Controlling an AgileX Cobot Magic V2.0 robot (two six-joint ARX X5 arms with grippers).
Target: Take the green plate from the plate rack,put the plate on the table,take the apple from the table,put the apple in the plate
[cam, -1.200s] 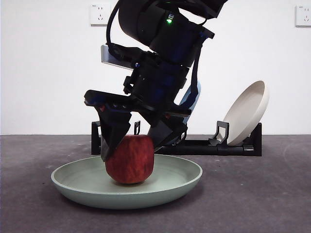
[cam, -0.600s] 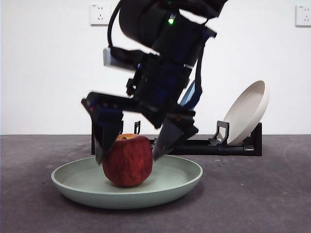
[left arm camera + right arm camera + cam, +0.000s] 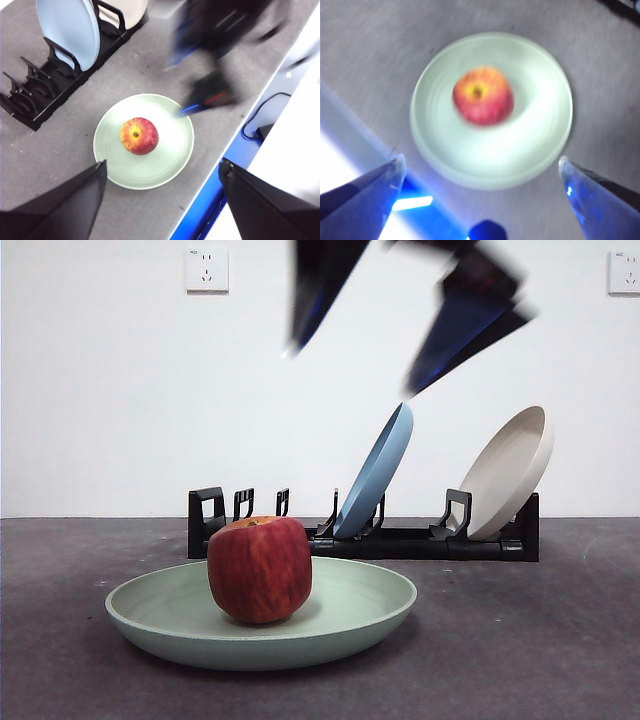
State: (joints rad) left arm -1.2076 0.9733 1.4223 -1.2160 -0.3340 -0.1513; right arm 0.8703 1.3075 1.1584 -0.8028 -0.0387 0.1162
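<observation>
The dark red apple (image 3: 260, 570) rests upright in the middle of the pale green plate (image 3: 360, 625), which lies flat on the grey table (image 3: 520, 640) in front of the black plate rack (image 3: 400, 540). My right gripper (image 3: 355, 365) hangs high above the apple, blurred, open and holding nothing. Its wrist view looks down on the apple (image 3: 482, 96) and plate (image 3: 530, 150) between the spread jaws of the right gripper (image 3: 481, 161). My left gripper (image 3: 162, 162) is open and well above the table, over the plate (image 3: 165, 165) and apple (image 3: 139, 135).
A blue plate (image 3: 375, 480) leans in the rack's middle slot and a beige plate (image 3: 510, 475) at its right end. The rack's left slots hold nothing. The table's edge (image 3: 225, 150) runs close to the green plate.
My right gripper let go of the apple, spread its jaws and rose from the plate to the top of the front view. The apple stays in the plate.
</observation>
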